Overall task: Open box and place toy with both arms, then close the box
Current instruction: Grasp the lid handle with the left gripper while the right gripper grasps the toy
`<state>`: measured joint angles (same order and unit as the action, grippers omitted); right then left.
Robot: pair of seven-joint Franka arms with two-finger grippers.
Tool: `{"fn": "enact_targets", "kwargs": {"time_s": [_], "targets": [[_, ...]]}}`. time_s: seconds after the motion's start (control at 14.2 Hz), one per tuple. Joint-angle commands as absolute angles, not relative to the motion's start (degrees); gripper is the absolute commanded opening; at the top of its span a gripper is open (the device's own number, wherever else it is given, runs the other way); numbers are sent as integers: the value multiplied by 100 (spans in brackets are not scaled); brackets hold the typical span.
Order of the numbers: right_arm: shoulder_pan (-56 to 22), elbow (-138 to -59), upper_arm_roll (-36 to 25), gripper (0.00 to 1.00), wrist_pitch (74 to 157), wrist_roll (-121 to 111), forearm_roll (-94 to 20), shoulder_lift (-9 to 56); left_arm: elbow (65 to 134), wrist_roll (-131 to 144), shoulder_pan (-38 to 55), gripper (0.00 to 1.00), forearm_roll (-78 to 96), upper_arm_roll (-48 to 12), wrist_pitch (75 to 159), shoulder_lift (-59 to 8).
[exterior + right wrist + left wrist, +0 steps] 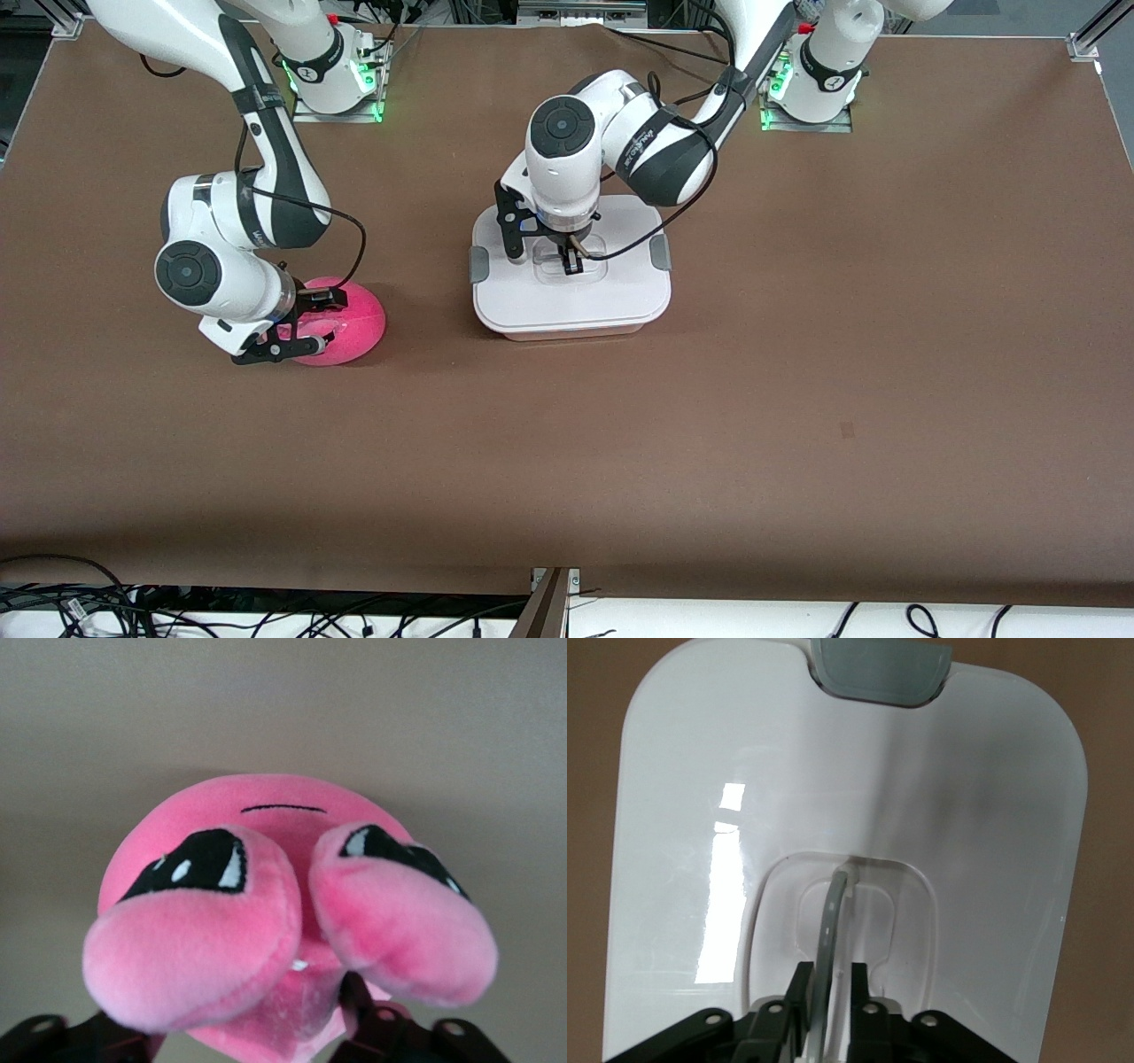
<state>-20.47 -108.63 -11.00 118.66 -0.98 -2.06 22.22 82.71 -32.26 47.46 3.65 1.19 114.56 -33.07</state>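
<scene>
The box [571, 306] stands mid-table with its white lid on and its grey side clips [479, 264] down. My left gripper [573, 263] is over the lid's recessed centre. In the left wrist view my left gripper [828, 979] is closed narrowly on the clear handle [835, 912], which stands upright between the fingers. The pink plush toy [350, 323] lies on the table toward the right arm's end. My right gripper [321, 319] is still wide open around it, not yet gripping it. In the right wrist view the toy [275, 828] faces the camera and both fingers show beneath its feet.
The brown table [797, 372] is bare around the box and toy. The arm bases [337, 84] stand along the edge farthest from the front camera. Cables [177, 611] hang below the table's near edge.
</scene>
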Motion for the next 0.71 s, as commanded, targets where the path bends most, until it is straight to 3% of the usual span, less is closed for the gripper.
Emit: {"fn": "enact_targets", "kwargs": {"time_s": [0.0, 0.42, 0.64], "targets": [[-2004, -11109, -1090, 2, 12015, -211, -316, 2030, 8244, -3270, 4790, 0, 237, 141, 11399, -3147], [-2013, -10820, -1099, 0, 11831, -1080, -299, 1846, 8183, -3331, 4764, 0, 237, 167, 11145, -2945], [-2092, -10128, -872, 0, 11096, -1738, -255, 1740, 8042, -3384, 4204, 0, 325, 176, 10391, -2682]]}}
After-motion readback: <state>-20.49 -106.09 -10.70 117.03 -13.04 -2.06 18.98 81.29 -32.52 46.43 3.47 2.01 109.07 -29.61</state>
